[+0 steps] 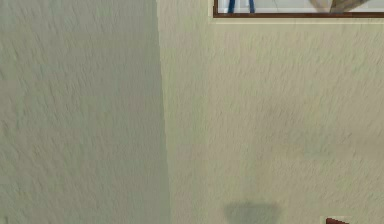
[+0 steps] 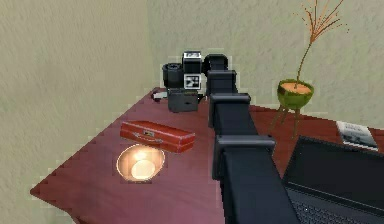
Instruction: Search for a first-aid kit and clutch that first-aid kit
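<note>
your gripper (image 2: 172,92) shows at the arm's (image 2: 240,140) far end with the wall behind it. you cannot tell its grip or load. the red case (image 2: 155,134), likely the first-aid kit, lies on the table below it in the arm side view, long axis crosswise to the arm.

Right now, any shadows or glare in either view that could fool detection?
Forward view: a soft grey shadow sits low on the wall, and it is only shadow. Arm side view: the bowl glows bright inside; the red box beside it is evenly lit.
</note>
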Motion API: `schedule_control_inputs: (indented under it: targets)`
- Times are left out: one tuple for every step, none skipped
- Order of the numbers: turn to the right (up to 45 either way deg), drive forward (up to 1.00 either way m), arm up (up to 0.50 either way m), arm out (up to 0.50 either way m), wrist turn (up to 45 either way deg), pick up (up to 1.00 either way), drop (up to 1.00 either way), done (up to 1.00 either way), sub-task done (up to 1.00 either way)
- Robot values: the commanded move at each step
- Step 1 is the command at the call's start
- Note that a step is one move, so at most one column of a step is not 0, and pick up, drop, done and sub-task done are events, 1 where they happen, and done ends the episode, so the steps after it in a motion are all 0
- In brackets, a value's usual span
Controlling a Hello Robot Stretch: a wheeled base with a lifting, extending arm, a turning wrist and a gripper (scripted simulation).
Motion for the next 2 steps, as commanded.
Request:
schedule_control_inputs:
  targets:
    - [0.0,0.00,-0.24,0.00,0.0,0.00,0.00,0.00,0.00]
    - [0.0,0.00,0.00,0.00,0.0,1.00,0.00,0.00,0.00]
